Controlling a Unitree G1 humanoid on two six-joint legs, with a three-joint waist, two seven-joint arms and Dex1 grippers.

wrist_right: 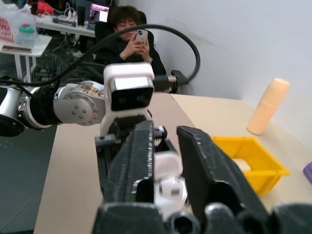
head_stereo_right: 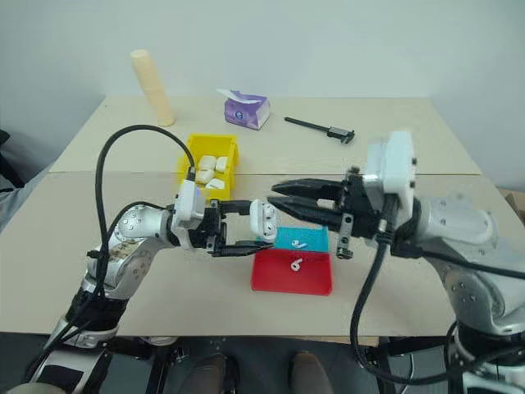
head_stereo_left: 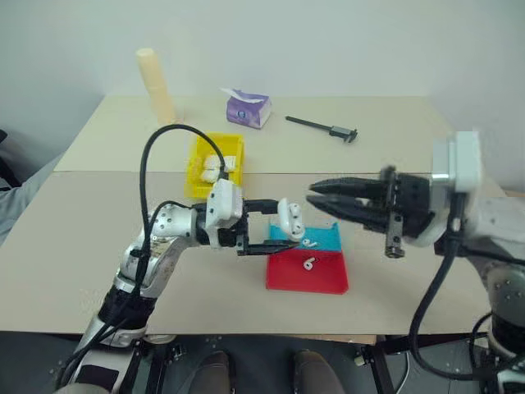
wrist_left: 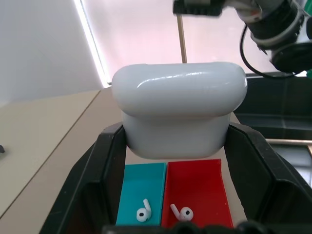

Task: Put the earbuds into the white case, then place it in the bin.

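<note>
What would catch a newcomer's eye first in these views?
The white case, lid open, clamped in the left hand above the red-and-blue tray, with the right hand shut just beside it. Next, the two earbuds lying on the tray, and the yellow bin behind, holding white items.

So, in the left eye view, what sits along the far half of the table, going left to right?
Cream cylinder → yellow bin → purple tissue pack → black caliper.
</note>
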